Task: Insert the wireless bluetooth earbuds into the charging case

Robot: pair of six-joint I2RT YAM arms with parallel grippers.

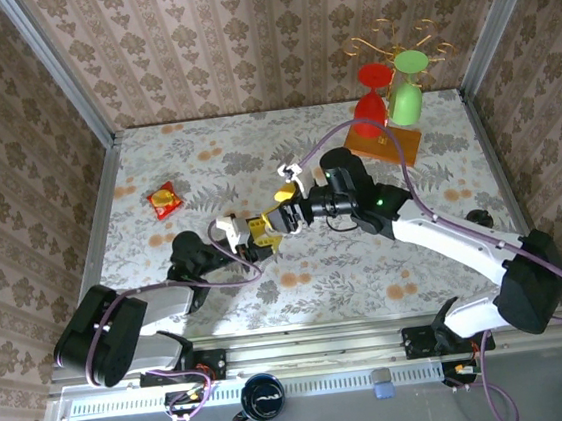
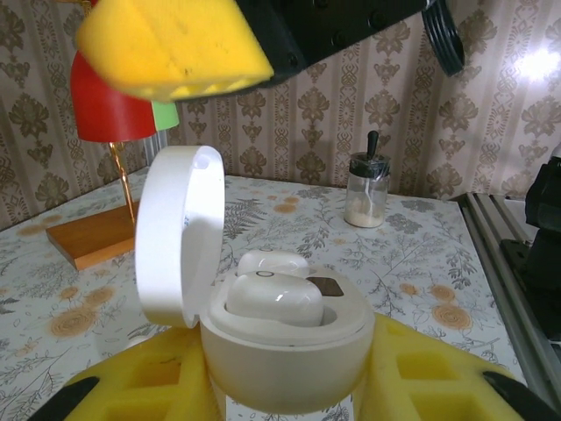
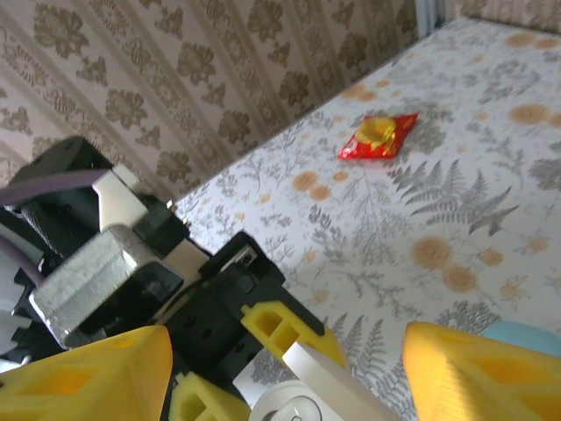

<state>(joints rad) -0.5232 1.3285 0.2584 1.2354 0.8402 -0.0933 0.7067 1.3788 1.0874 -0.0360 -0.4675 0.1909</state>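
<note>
At the middle of the desk (image 1: 205, 158) both arms meet; left gripper (image 1: 251, 232) pinches the charging case (image 2: 280, 351) by its base, holding it upright as a steady fixture, hinged lid tipped back so the wells face up; right gripper (image 3: 280, 381) hovers just above the case, fingers spread, nothing between them; wireless bluetooth earbuds (image 2: 273, 298) both sit in the wells; front one looks slightly proud, so insertion seems about done.
</note>
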